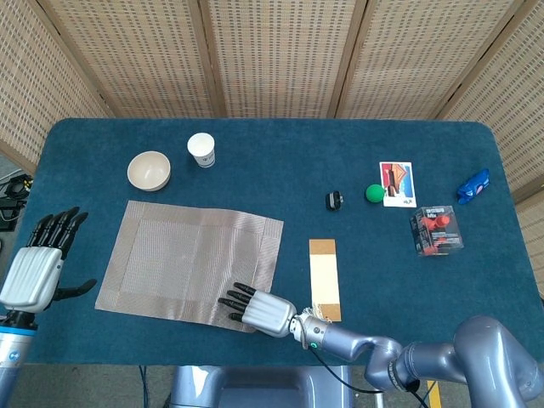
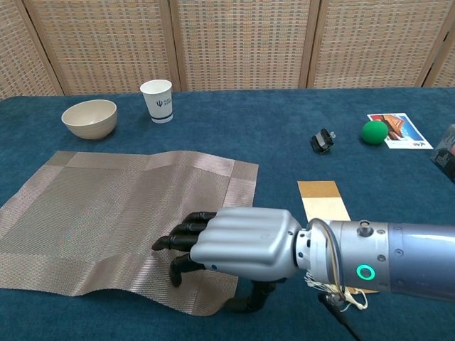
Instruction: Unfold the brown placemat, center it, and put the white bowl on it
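The brown placemat (image 1: 187,255) (image 2: 106,213) lies unfolded on the left half of the blue table, its near edge slightly rippled. My right hand (image 1: 259,310) (image 2: 242,245) is at the mat's near right corner, fingers flat on top and thumb curled at the edge below, not yet pinching it. The white bowl (image 1: 149,170) (image 2: 89,118) stands upright on the bare table just behind the mat's far left corner. My left hand (image 1: 38,268) hovers off the table's left edge, fingers spread, holding nothing.
A white paper cup (image 1: 201,150) (image 2: 157,100) stands right of the bowl. A tan card (image 1: 324,279) (image 2: 323,201) lies right of the mat. Further right are a black clip (image 1: 333,201), a green ball (image 1: 374,193), a picture card (image 1: 397,184), a red box (image 1: 436,230) and a blue packet (image 1: 473,185).
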